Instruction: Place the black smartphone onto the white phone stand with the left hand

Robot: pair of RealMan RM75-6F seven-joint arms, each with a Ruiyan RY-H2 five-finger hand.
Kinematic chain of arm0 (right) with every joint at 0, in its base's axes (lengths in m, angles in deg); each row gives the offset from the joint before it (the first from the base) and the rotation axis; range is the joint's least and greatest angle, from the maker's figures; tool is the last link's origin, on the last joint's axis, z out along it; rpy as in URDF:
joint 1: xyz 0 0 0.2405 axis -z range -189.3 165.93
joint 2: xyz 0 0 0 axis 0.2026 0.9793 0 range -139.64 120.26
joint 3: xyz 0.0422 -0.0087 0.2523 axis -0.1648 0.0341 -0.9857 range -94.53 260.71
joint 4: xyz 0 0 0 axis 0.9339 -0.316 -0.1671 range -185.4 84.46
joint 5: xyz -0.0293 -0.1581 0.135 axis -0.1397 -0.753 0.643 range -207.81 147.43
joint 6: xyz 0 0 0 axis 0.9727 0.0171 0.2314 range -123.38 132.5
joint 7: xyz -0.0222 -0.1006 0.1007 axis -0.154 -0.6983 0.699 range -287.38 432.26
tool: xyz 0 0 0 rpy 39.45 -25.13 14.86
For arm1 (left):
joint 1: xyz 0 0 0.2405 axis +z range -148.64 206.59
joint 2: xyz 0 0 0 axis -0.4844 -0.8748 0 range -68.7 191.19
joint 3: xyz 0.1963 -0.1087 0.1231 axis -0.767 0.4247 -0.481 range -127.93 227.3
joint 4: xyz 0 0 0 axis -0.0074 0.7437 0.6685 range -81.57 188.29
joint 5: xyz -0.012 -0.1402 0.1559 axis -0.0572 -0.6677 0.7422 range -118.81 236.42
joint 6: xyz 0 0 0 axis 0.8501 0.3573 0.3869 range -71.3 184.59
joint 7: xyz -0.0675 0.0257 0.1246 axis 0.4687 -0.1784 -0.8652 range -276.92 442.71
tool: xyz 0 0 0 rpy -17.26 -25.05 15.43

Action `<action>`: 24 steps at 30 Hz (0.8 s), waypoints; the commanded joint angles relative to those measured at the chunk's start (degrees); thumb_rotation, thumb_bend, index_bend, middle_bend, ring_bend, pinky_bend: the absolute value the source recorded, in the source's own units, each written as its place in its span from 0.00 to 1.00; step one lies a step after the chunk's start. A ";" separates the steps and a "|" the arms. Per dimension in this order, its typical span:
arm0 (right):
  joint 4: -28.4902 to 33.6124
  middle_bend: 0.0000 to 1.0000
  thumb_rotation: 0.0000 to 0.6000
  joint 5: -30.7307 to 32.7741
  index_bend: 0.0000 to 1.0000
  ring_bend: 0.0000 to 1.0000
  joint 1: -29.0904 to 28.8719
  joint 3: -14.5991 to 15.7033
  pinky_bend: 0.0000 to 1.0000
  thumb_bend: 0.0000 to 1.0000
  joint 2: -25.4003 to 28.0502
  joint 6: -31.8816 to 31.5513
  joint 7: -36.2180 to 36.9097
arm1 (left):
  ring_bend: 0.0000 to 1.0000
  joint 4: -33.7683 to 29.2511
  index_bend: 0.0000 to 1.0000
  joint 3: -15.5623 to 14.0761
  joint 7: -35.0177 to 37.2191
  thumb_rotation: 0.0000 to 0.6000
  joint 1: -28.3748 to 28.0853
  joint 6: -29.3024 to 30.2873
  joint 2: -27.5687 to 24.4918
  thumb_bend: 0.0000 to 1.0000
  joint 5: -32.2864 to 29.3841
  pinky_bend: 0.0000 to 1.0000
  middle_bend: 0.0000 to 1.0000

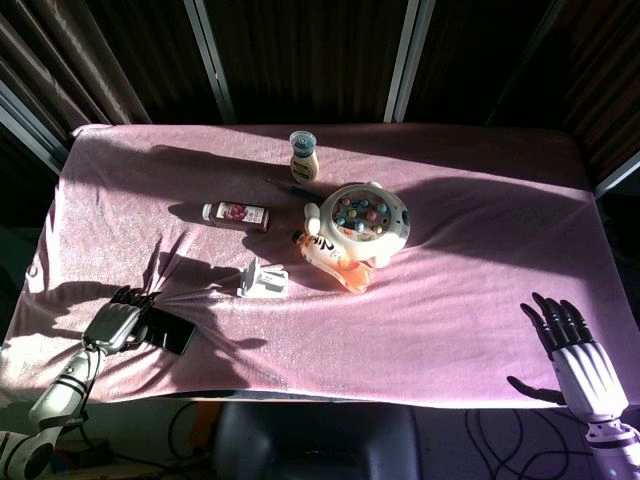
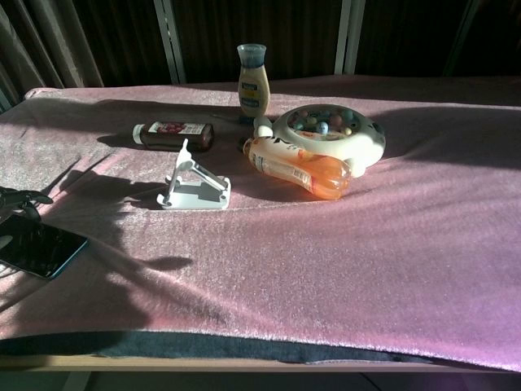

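Note:
The black smartphone lies nearly flat on the pink cloth near the table's front left corner. My left hand grips its left end, fingers curled over the far edge; only the fingertips show in the chest view. The white phone stand stands on the cloth to the right of and beyond the phone, with nothing on it. Folds in the cloth run from the stand toward my left hand. My right hand hangs open off the table's front right, fingers spread, seen only in the head view.
Behind the stand lie a dark bottle and an orange bottle on their sides. A round white toy and an upright dressing bottle stand further back.

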 commanded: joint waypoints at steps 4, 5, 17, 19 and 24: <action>0.05 0.00 1.00 -0.05 0.00 0.00 -0.02 0.04 0.00 0.19 -0.11 0.13 -0.48 | 0.10 -2.73 0.12 -0.44 -1.13 1.00 2.17 2.22 -2.03 0.53 -0.54 0.00 0.35; 0.08 0.00 1.00 -0.06 0.00 0.00 -0.03 0.05 0.00 0.19 -0.13 0.17 -0.57 | 0.10 -3.13 0.12 -0.60 -0.91 1.00 2.40 2.51 -2.32 0.53 -0.26 0.00 0.35; 0.13 0.00 1.00 -0.17 0.00 0.00 -0.03 0.08 0.00 0.19 -0.18 0.12 -0.61 | 0.10 -7.33 0.12 -1.33 -2.07 1.00 4.73 7.73 -4.30 0.42 2.79 0.00 0.31; 0.12 0.00 1.00 -0.20 0.00 0.00 -0.05 0.09 0.00 0.19 -0.15 0.12 -0.52 | 0.07 -8.11 0.11 -1.44 -0.83 1.00 5.21 9.77 -4.43 0.39 4.66 0.00 0.23; 0.08 0.00 1.00 -0.36 0.00 0.00 -0.03 0.17 0.00 0.19 -0.25 0.11 -0.74 | 0.02 -13.42 0.11 -2.75 0.48 1.00 5.62 11.28 -6.49 0.31 8.01 0.00 0.17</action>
